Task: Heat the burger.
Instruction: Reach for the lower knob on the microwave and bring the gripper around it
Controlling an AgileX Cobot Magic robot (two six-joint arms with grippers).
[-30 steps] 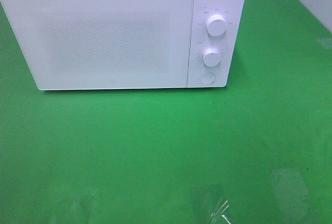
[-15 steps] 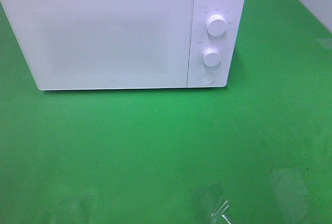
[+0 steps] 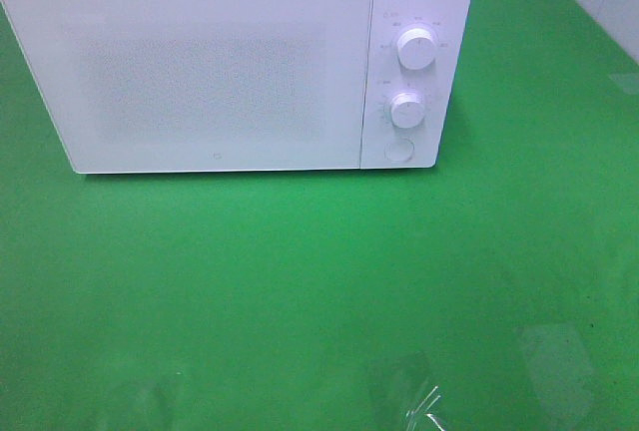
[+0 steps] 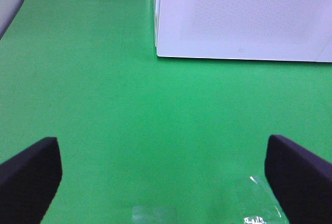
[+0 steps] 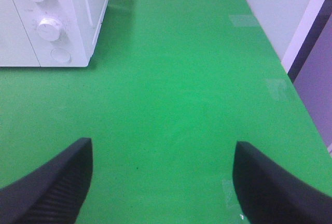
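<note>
The burger is out of view in every frame. A white microwave stands at the back of the green table with its door closed; its front also shows in the left wrist view and its knob panel in the right wrist view. My left gripper hovers open over bare green cloth in front of the microwave, nothing between its dark fingers. Off to the microwave's right, my right gripper is open and empty too. Neither gripper appears in the exterior high view.
Two round knobs and a round button sit on the microwave's right panel. Clear tape patches lie on the cloth near the front edge. A white wall borders the table on the right.
</note>
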